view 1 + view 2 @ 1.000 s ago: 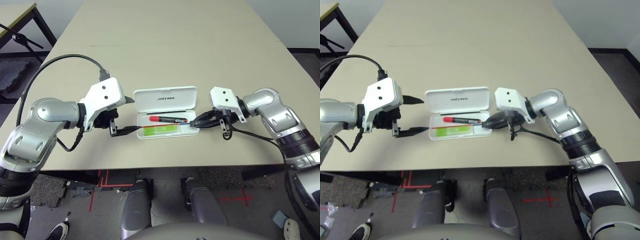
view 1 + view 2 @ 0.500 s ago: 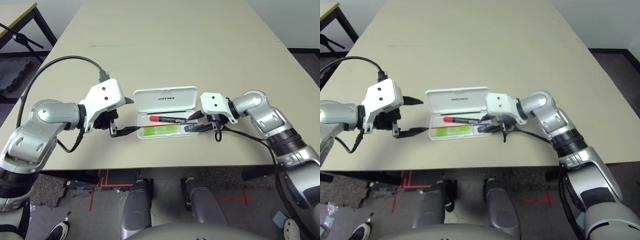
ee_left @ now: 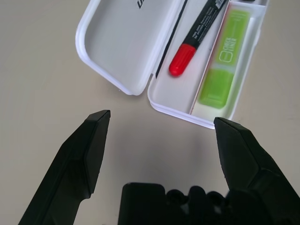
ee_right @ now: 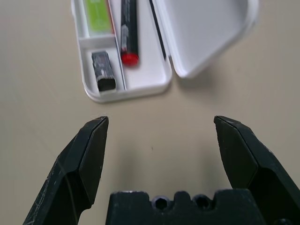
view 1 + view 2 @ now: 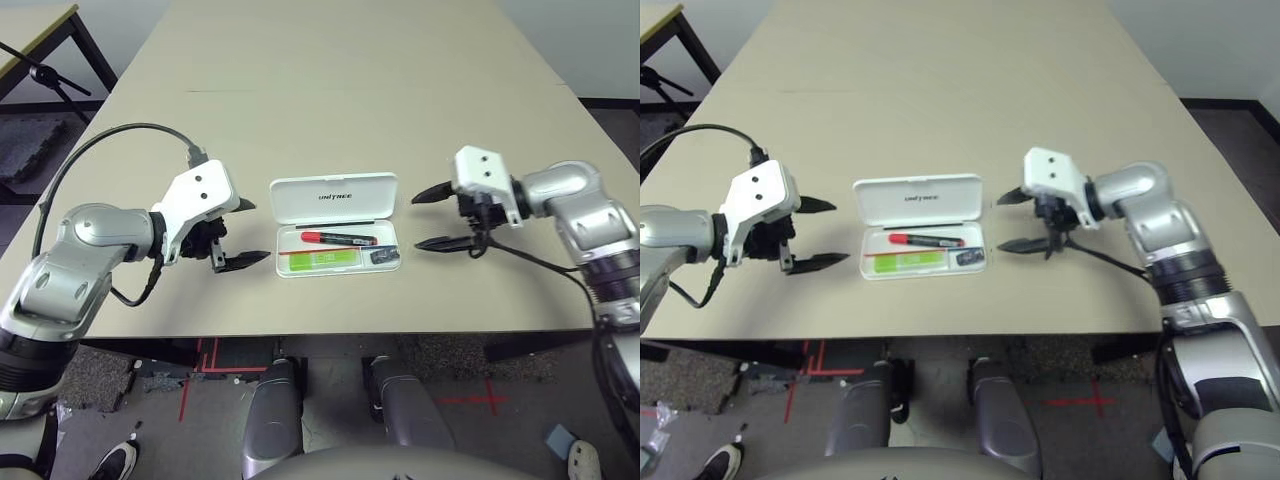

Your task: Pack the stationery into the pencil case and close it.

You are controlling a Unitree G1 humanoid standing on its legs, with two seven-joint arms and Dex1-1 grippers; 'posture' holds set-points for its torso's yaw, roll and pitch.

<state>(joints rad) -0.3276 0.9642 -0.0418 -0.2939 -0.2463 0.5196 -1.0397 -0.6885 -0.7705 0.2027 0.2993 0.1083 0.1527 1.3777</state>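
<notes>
The white pencil case (image 5: 336, 199) lies open on the table, its lid with the "UNITREE" print folded back. In its tray lie a red marker pen (image 5: 338, 238), a lime-green highlighter (image 5: 322, 259) and a small silver-black piece (image 5: 381, 256). My left gripper (image 5: 240, 232) stands open just left of the case, nothing between its fingers. My right gripper (image 5: 433, 217) stands open a short way right of the case, also holding nothing. The right wrist view shows the small dark piece (image 4: 103, 70) in the tray's end compartment beside the marker (image 4: 128, 32).
The beige table (image 5: 350, 90) stretches far behind the case. A black cable (image 5: 110, 140) loops from my left wrist. A dark stand (image 5: 50, 75) is off the table's left side.
My right gripper opened, left the small silver-black piece in the case's tray, and drew back to the right. The left gripper shifted slightly left of the case.
</notes>
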